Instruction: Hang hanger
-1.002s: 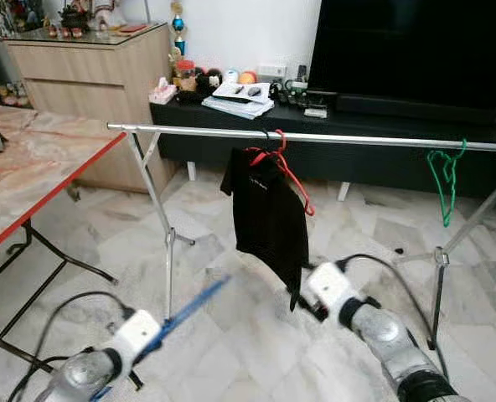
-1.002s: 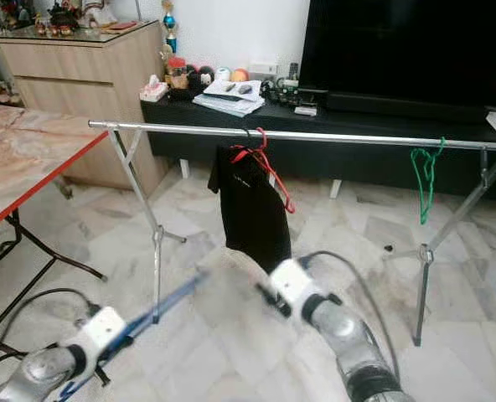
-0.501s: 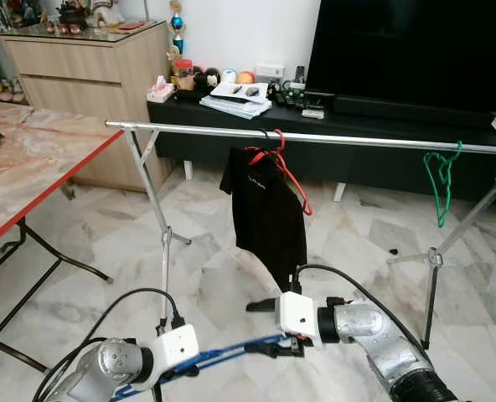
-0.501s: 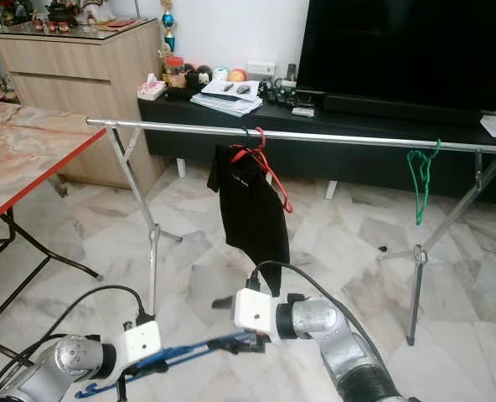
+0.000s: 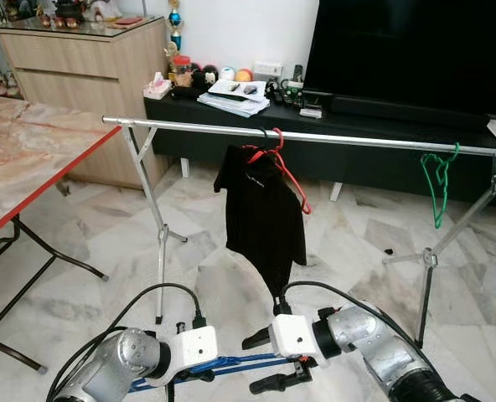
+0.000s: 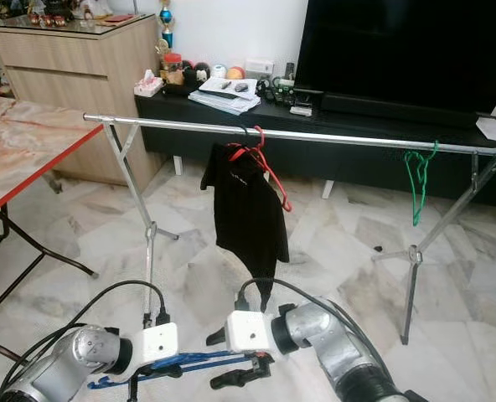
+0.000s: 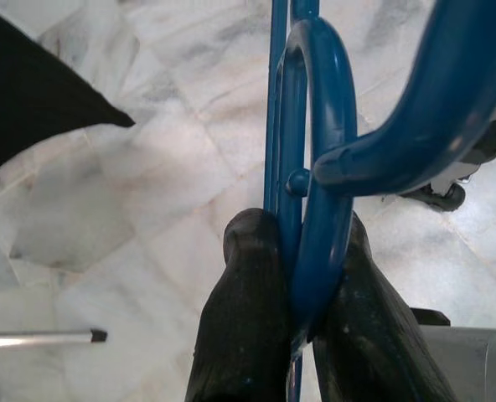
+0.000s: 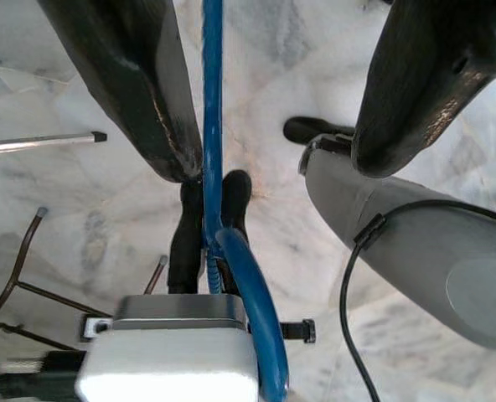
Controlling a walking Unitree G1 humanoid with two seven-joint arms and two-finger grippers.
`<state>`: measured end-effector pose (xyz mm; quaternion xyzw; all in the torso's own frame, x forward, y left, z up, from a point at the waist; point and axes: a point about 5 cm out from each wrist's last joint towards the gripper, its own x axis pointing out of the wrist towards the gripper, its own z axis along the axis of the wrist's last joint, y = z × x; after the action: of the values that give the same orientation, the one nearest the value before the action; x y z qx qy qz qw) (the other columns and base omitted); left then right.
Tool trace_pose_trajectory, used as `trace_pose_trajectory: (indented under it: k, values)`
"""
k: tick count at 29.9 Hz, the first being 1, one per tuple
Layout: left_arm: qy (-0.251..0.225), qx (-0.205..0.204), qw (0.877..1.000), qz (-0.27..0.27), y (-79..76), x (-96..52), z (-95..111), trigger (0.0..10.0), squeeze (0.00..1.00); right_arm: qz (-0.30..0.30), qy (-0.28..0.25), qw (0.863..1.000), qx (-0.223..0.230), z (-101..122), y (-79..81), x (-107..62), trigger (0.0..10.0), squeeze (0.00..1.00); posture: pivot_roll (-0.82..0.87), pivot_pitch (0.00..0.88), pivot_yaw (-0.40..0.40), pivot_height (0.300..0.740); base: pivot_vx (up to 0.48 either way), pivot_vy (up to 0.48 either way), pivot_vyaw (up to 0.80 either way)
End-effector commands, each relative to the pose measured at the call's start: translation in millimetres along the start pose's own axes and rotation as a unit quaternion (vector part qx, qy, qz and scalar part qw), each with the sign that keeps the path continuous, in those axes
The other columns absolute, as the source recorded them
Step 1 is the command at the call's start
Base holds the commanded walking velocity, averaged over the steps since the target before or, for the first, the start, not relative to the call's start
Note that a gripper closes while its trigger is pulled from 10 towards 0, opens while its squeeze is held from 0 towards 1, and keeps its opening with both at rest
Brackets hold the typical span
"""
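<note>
I have the blue hanger [image 5: 231,363] low in front of me, well below the silver clothes rail [image 5: 315,136], lying roughly level between my two arms. My left gripper [image 7: 294,276] is clamped on it, fingers [image 7: 244,318] pinching the blue plastic. My right gripper [image 5: 269,362] sits at the hanger's other end with its fingers spread apart, the blue bar running beside one of them. On the rail hang a black shirt [image 5: 263,213] on a red hanger [image 5: 286,172] and a green hanger [image 5: 436,180].

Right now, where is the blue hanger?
The blue hanger lies low in front of the robot, clamped by the left gripper, its far end between the right gripper's open fingers, below the black shirt.
</note>
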<state>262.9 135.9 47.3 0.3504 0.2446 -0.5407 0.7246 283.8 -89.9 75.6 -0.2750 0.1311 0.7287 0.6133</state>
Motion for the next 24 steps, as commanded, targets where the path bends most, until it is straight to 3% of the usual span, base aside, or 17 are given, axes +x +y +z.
trace_pose_trajectory:
  k: [1,7,16,24]
  values:
    - [-0.011,0.022,1.000,-0.002,6.0,-1.3,14.0,10.0,0.00,0.003,0.018,1.000,-0.015,0.2,-1.5,3.7,10.0,0.00,0.14,0.000,-0.067,0.740,0.000,0.000,0.00]
    - [-0.021,0.037,0.999,-0.013,6.2,0.0,26.3,10.0,0.00,0.002,0.025,0.999,-0.044,4.1,-1.3,12.4,10.0,0.00,0.14,0.000,-0.069,0.740,0.000,0.000,0.00]
    - [-0.024,0.042,0.999,-0.013,6.5,1.0,36.0,10.0,0.00,-0.032,0.081,0.994,-0.065,-3.1,-7.5,18.0,10.0,0.00,0.14,0.000,-0.071,0.740,0.000,0.000,0.00]
    - [-0.020,0.043,0.999,-0.013,6.7,-0.3,37.1,10.0,0.00,-0.064,0.117,0.990,-0.045,-11.1,-13.1,18.7,10.0,0.00,0.14,0.000,-0.068,0.740,0.000,0.000,0.00]
